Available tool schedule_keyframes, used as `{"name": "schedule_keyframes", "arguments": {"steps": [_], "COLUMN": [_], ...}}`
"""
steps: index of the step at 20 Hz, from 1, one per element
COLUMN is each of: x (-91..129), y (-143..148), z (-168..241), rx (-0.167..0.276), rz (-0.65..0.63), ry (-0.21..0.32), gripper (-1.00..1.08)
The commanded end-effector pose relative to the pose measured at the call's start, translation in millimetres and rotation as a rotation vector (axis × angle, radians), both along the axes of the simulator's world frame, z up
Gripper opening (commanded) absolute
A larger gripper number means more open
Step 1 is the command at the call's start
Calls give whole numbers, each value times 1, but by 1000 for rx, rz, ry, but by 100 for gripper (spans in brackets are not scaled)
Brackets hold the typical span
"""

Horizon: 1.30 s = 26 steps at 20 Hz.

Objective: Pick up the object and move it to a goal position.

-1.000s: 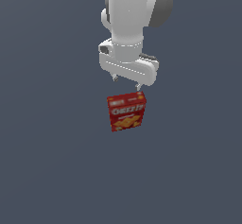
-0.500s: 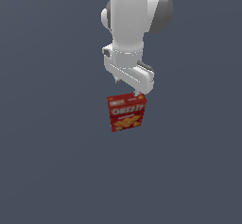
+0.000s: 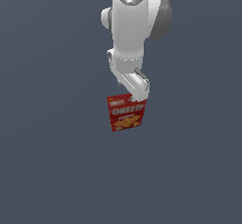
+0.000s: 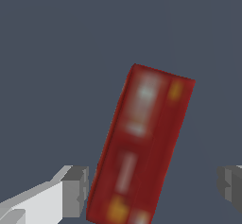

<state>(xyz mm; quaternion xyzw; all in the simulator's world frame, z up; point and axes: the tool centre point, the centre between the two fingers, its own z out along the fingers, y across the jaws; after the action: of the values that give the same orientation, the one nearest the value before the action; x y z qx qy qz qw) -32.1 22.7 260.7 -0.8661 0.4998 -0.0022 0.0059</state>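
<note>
in the exterior view the arm comes straight down from the top of the picture and its gripper [image 3: 137,94] sits right at the top edge of the cracker box [image 3: 126,114], which stands upright on the flat grey floor [image 3: 52,171] with its printed front facing the camera. the box's long axis runs roughly vertical here, tilted only slightly, and it lies directly beneath the hand, not off to either side; from this angle the fingers are hidden behind the hand and the box top, so whether they already overlap the box cannot be told. in the wrist view the gripper [image 4: 153,190] is spread wide: one finger [image 4: 75,190] stands just beside one long face of the cracker box [image 4: 144,147], nearly touching it, while the other finger [image 4: 231,183] is well apart from the opposite face. the narrow red top of the box runs as a long slanted strip between them, skewed against the line joining the two pads, and it sits off-centre, closer to the first finger. nothing is held yet. as a judgement, the coming move turns on that skew and offset: the hand likely needs a small twist and a sideways shift to centre the box before descending and closing across its thin dimension.
</note>
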Motion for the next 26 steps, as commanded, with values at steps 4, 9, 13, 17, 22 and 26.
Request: {"name": "schedule_keyframes", "arguments": {"steps": [4, 9, 13, 17, 22, 26], "x": [2, 4, 4, 5, 5, 5], "y": [1, 1, 1, 2, 2, 2], "z": [-8, -14, -17, -18, -19, -26], "rx": [-3, -5, -6, -6, -7, -7], "rz": [-130, -215, -260, -286, -287, -288], "ry": [5, 8, 10, 11, 11, 11], "gripper": [100, 100, 100, 100, 100, 100]}}
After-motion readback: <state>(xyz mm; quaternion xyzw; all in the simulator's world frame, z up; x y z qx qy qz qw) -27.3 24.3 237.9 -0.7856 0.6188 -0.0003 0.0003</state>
